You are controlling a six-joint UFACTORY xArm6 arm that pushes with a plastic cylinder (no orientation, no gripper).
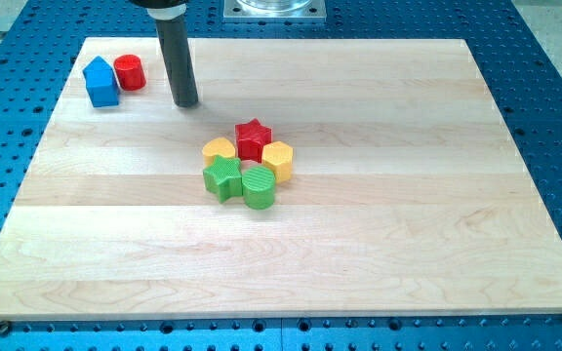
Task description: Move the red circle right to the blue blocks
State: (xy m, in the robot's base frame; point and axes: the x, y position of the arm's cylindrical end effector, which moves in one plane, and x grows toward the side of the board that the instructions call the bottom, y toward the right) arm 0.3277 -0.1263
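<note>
The red circle (130,72) stands near the board's top left corner, touching the right side of the blue blocks. Two blue blocks show. My tip (185,101) rests on the board to the right of the red circle, a small gap away from it.
A cluster sits at the board's middle: a red star (253,138), a yellow block (220,150), a yellow hexagon (277,159), a green star (223,178) and a green circle (259,187). The wooden board (359,244) lies on a blue perforated table.
</note>
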